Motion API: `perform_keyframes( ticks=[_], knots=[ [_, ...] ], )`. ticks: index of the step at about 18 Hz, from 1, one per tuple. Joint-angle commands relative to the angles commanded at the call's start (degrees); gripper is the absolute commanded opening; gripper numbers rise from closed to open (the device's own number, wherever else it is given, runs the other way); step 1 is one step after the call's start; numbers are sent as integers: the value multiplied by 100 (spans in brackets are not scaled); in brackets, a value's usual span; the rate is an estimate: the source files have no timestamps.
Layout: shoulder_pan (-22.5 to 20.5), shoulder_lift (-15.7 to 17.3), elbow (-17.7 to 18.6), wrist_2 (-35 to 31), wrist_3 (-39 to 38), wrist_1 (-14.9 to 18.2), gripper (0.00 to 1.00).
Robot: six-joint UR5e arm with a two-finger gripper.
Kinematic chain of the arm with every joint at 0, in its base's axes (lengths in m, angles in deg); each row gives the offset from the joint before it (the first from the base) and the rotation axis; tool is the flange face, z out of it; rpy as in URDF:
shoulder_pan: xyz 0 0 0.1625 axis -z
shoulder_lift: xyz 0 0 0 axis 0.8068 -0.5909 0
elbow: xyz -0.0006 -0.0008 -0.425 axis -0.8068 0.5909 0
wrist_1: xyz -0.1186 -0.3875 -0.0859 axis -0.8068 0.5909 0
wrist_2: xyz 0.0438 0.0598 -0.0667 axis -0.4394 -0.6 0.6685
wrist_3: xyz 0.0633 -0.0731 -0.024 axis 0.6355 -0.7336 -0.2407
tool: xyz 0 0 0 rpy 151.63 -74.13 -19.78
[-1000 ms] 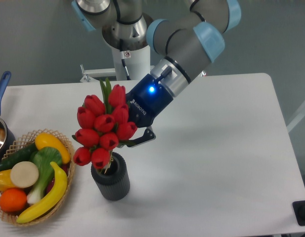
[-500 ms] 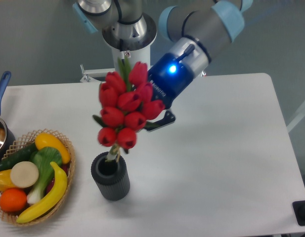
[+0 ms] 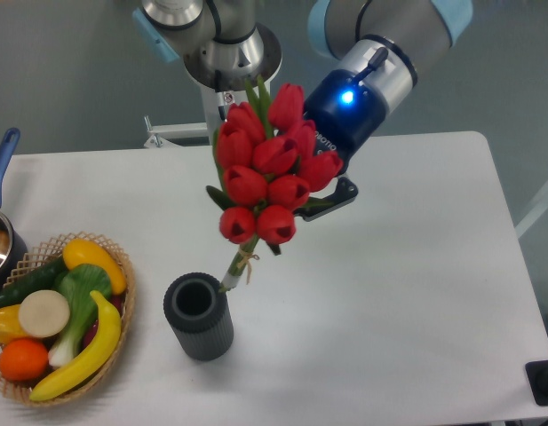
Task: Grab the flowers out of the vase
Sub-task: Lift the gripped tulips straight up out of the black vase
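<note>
The white desk (image 3: 416, 293) carries a woven basket (image 3: 123, 306) of fruit and vegetables at the left edge, with a blue-handled pot (image 3: 0, 222) partly seen behind it. The arm (image 3: 380, 35) is reached in from the top, blue light lit near the wrist. The flowers (image 3: 269, 177) are held up in the air above the desk, up and to the right of the vase (image 3: 199, 316), fully out of its mouth as far as can be judged; the tied stem end is seen just above the vase rim. The long axis of the bunch is tilted, buds pointed up and slightly right, stems pointed down-left toward the vase. The gripper (image 3: 320, 202) is clamped on the bunch from behind, only one dark finger tip being visible past the buds. For the lift to be done well, the grip should be kept firm and the pull continued along the stem axis, so the vase is not tipped.
</note>
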Motion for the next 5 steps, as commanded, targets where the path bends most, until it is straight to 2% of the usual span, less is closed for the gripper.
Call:
perform_keyframes(
  ticks=[5],
  knots=[
    [-70, 0, 9, 0, -9, 0, 38]
  ],
)
